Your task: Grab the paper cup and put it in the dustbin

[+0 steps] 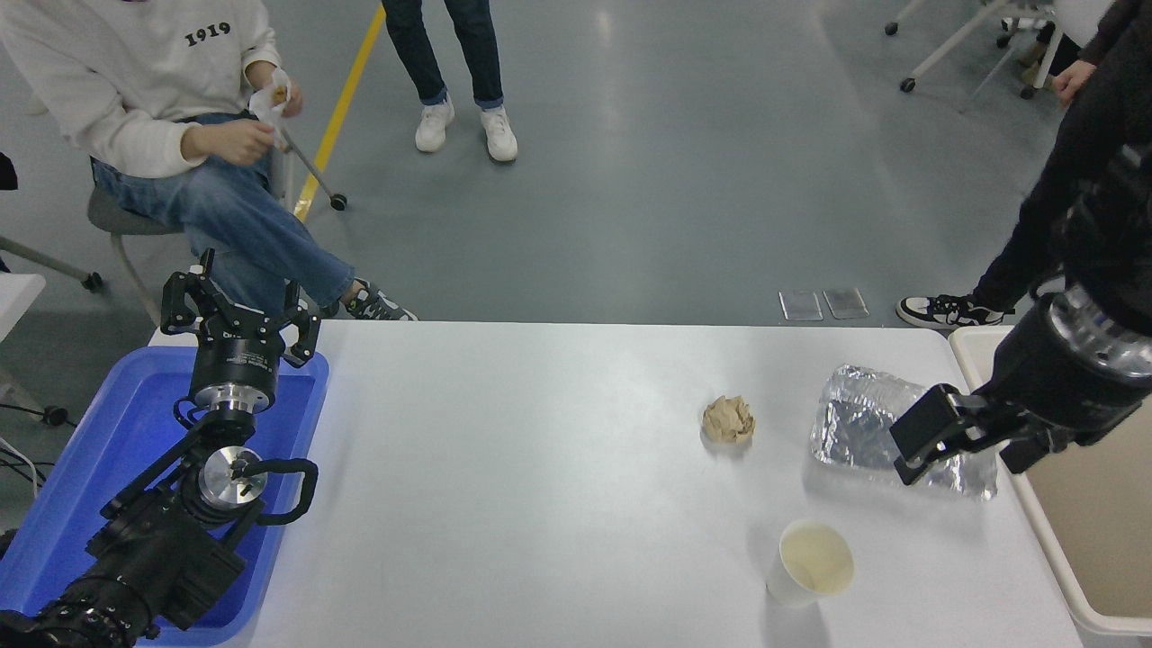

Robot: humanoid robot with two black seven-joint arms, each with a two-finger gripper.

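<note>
The paper cup (810, 562) stands upright on the white table near its front edge, right of centre, showing a cream inside. My right gripper (967, 447) hangs open and holds nothing. It is over the right end of the foil tray, up and to the right of the cup and apart from it. The beige dustbin (1107, 540) sits at the table's right edge, partly hidden by my right arm. My left gripper (238, 310) is parked open above the blue tray at the lower left.
A crinkled silver foil tray (855, 423) lies between the cup and the table's far edge. A crumpled tan paper ball (728, 418) sits to its left. A blue tray (81, 468) lies beneath the left arm. People sit and stand beyond the far edge.
</note>
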